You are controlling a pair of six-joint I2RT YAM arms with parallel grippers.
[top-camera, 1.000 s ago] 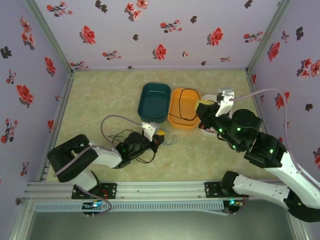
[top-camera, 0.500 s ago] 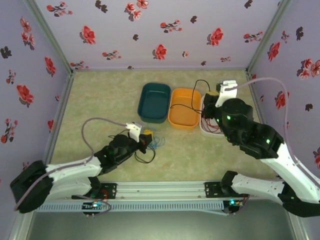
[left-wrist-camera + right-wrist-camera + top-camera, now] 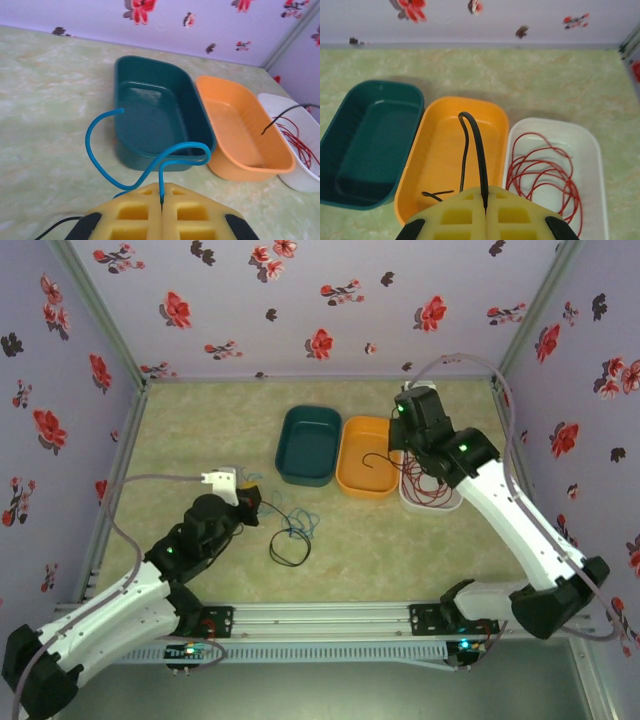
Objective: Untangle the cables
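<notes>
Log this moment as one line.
left gripper: shut on blue cable | right gripper: shut on black cable, above orange tray | red cable: coiled in white tray

- The left arm (image 3: 150,580) stretches low from its base toward the orange tray (image 3: 352,478) and ends well to the tray's left. The left tool (image 3: 161,200) has its pads pressed together on a blue cable (image 3: 195,144).
- The right arm (image 3: 520,520) arches high, with its wrist above the tray's right edge. The right tool (image 3: 485,200) is clamped on a black cable (image 3: 481,155).

The overhead camera looks down; both closer wrist cameras share the orange tray (image 3: 352,440) (image 3: 235,120) (image 3: 442,145).
</notes>
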